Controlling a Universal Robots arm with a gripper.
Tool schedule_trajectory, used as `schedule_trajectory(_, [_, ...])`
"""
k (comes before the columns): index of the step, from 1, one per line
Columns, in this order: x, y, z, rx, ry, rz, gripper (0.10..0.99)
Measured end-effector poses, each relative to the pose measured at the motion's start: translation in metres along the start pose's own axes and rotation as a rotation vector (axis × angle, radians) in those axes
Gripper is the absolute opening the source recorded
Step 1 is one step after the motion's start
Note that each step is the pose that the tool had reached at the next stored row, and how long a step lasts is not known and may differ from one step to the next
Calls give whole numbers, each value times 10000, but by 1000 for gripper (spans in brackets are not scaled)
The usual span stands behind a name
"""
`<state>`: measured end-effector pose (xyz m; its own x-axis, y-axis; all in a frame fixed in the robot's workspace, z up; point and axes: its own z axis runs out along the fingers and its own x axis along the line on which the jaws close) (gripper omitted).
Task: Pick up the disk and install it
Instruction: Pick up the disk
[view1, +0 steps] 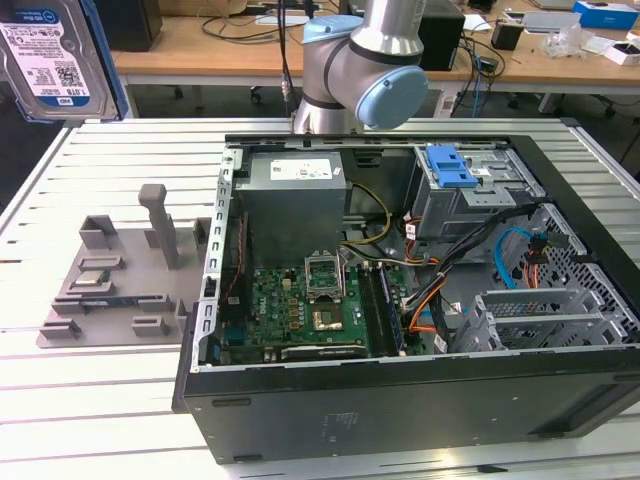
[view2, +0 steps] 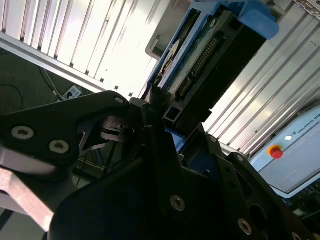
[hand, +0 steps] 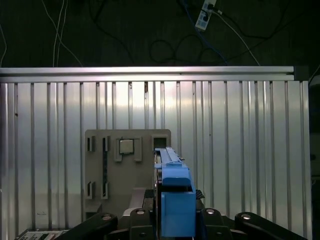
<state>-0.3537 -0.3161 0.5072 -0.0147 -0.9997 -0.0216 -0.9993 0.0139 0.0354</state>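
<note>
One disk, exterior view: label face showing, blue bracket along its edge, high at the exterior view's left. It is well apart from the open computer case.

Second wrist view: gripper closed on the disk, clamping one end across its flat faces. The connector row is exposed beside the grip.

First wrist view: disk edge-on, held above the grey fixture on the slatted table.

Judgement: rigid, dense, smooth-sided and shock-sensitive. Grip the flat faces or bracket, never the connector.
</note>
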Motion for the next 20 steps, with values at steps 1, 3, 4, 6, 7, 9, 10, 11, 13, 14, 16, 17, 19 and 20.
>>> schedule_trajectory(1, [0, 0, 0, 0, 0, 0, 369])
schedule_trajectory(3, [0, 0, -1, 0, 0, 0, 369])
schedule_trajectory(4, [0, 0, -2, 0, 0, 0, 369])
schedule_trajectory(6, [0, 0, -2, 0, 0, 0, 369])
schedule_trajectory(7, [0, 0, -3, -1, 0, 0, 369])
schedule_trajectory(9, [0, -12, -3, -1, 1, 0, 369])
schedule_trajectory(10, [0, -29, -4, -1, 0, 0, 369])
schedule_trajectory(11, [-1, -43, -4, 0, 0, 0, 369])
schedule_trajectory(13, [-1, -78, -5, 0, 0, 0, 369])
schedule_trajectory(14, [-2, -106, -6, 0, 0, 0, 369])
schedule_trajectory(16, [-2, -140, -8, -1, 0, 0, 369])
schedule_trajectory(17, [-3, -155, -8, -1, 0, 1, 369])
schedule_trajectory(19, [-3, -204, -10, -1, 1, 1, 369])
schedule_trajectory(20, [-4, -247, -11, 0, 0, 1, 369])
